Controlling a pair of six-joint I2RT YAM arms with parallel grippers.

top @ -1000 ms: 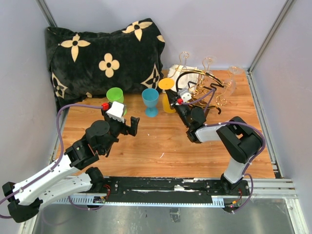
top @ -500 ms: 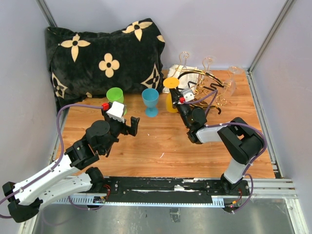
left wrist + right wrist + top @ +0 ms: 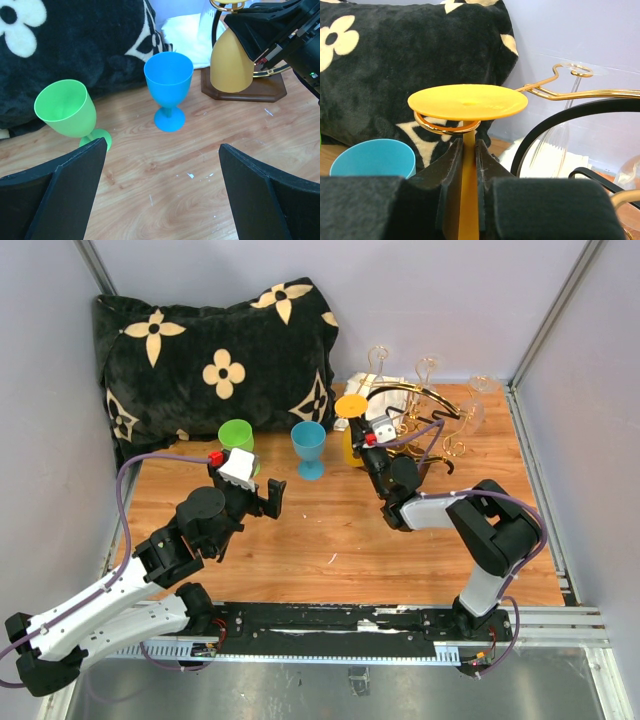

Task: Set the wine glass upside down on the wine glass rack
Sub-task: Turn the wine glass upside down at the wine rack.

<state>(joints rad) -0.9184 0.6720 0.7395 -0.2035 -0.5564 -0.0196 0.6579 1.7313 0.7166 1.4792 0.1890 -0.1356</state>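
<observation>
From the top camera I see my right end effector clamped on the yellow glass, which is upside down at the left side of the rack. My left end effector hangs open over the tabletop, near the green glass and blue glass. On the left wrist camera, those two stand upright ahead of the spread fingers, with the yellow glass at the rack's wooden base. On the right wrist camera, the fingers pinch the stem and a gold hook curls just under the foot.

A lab test cell — plain grey walls, aluminium posts (boxed-in tabletop).
</observation>
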